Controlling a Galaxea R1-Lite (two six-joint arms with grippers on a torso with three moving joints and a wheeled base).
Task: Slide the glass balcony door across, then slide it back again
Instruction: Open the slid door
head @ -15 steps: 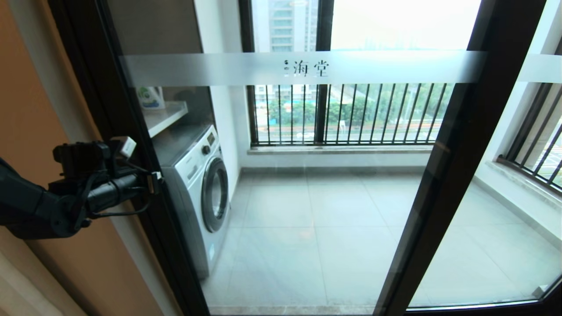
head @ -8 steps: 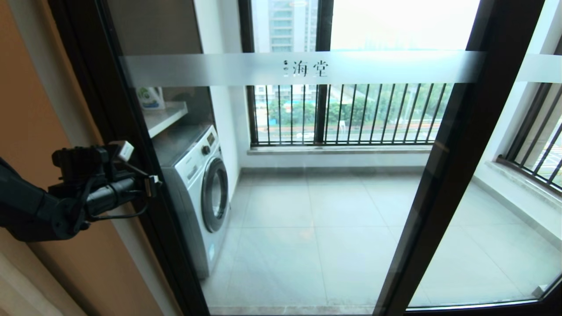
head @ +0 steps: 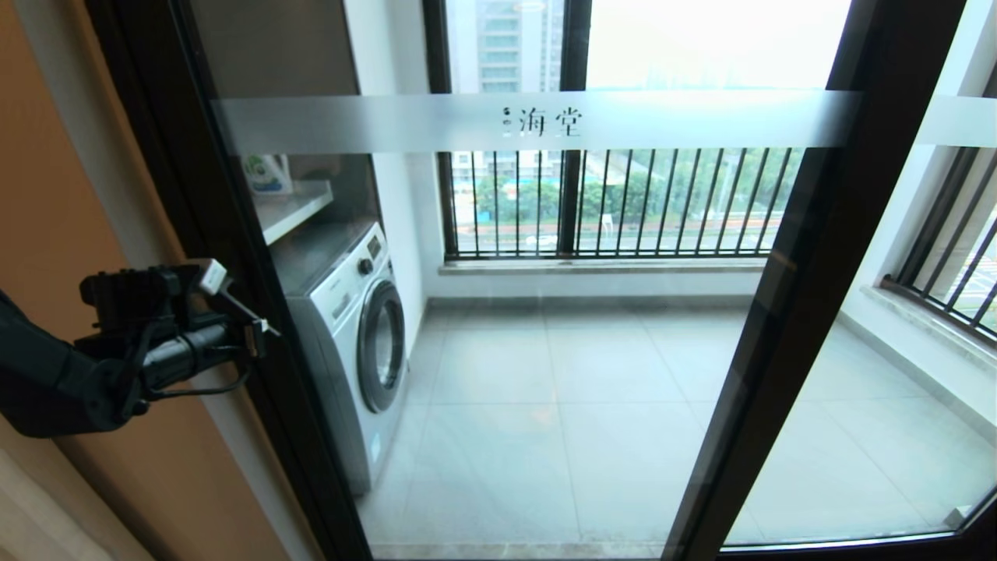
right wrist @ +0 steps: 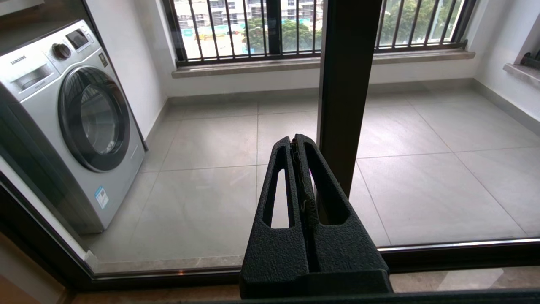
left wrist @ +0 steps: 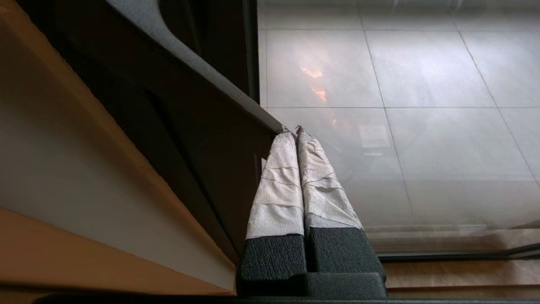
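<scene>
Left claw (left wrist: 291,128) closed, empty, tips against glass balcony door (head: 498,312) frame edge, probably to push. Right claw (right wrist: 297,143) closed, idle.

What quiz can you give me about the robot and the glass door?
1. True or false: the left gripper and the right gripper both have their fingers shut.
2. What stands behind the door? A) washer B) bicycle C) chair
3. How many big characters are on the frosted band?

Key: 1 true; 2 A; 3 two.
</scene>
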